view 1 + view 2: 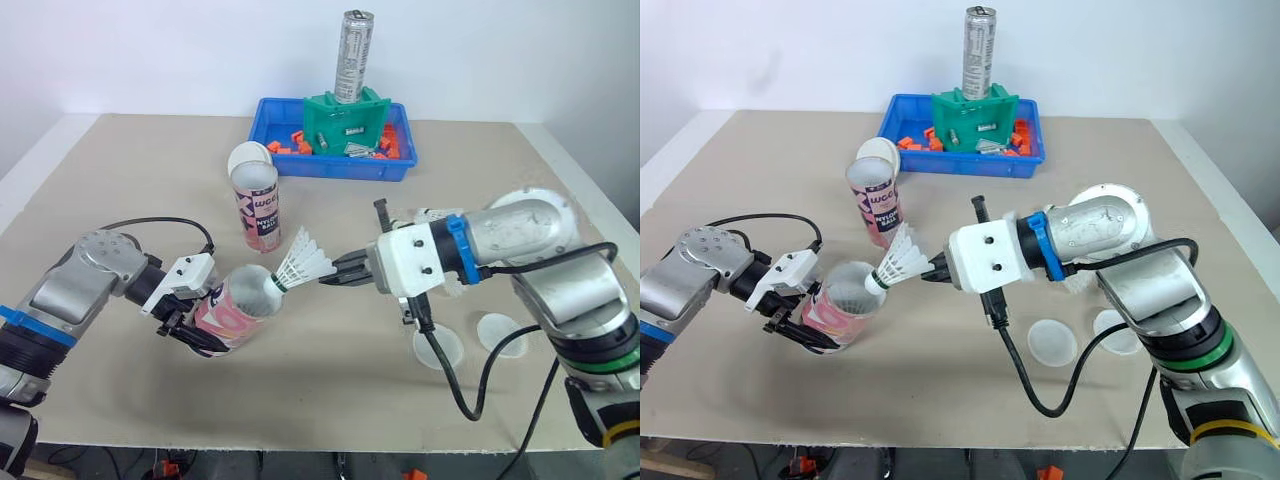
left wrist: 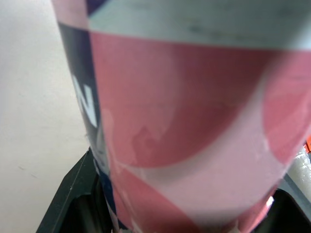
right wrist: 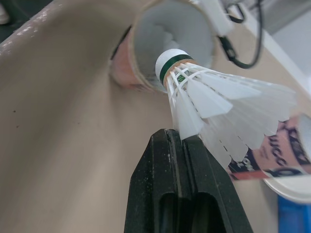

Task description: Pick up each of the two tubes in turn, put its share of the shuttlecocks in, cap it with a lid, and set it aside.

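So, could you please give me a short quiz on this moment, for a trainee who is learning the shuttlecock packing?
1. True or false: the left gripper holds the tube tilted, its open mouth facing the right gripper.
2. By which part does the right gripper hold the shuttlecock? A) the cork B) the feathers C) a string
3. Fill in: on the robot's right side of the table lie ___ lids.
Key: 1 true; 2 B; 3 two.
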